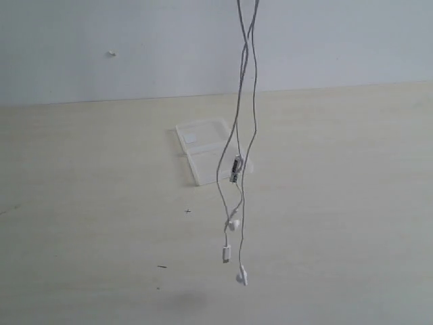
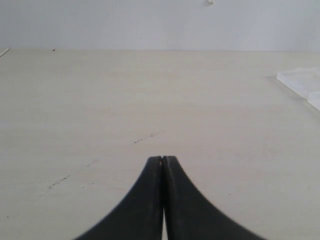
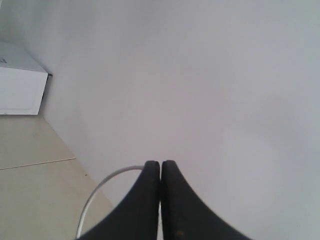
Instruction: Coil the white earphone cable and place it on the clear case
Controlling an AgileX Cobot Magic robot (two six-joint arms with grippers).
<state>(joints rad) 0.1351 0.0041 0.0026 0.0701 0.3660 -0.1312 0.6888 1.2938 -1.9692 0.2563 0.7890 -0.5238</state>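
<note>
The left gripper (image 2: 163,159) is farthest left, low over the pale table (image 1: 81,203). Its 2 black fingers are pressed flat together with nothing between them. It does not show in the exterior view. In its wrist view a corner of the clear case (image 2: 300,80) lies on the table well off to one side, apart from the fingers.

Near the middle of the exterior view the clear case (image 1: 206,159) lies open and flat on the table, not far from the grey wall (image 1: 135,40). A small white label sits on the half nearer the wall.

Just to the right of it, the white earphone cable (image 1: 240,81) hangs in the air from above the top edge of the picture. It drops in 3 long strands that cross in front of the case's right edge. The remote (image 1: 235,168) dangles level with the case. Below it hang 1 earbud (image 1: 233,223), then the plug (image 1: 227,254), then the other earbud (image 1: 242,275), the lowest. Whether any of them touches the table cannot be told.

The right gripper (image 3: 160,162) is out of the exterior view, raised toward the wall. Its fingers are clamped on the cable (image 3: 97,192), which curves out in an arc beside 1 finger. A white box (image 3: 20,92) stands at the foot of the wall.
</note>
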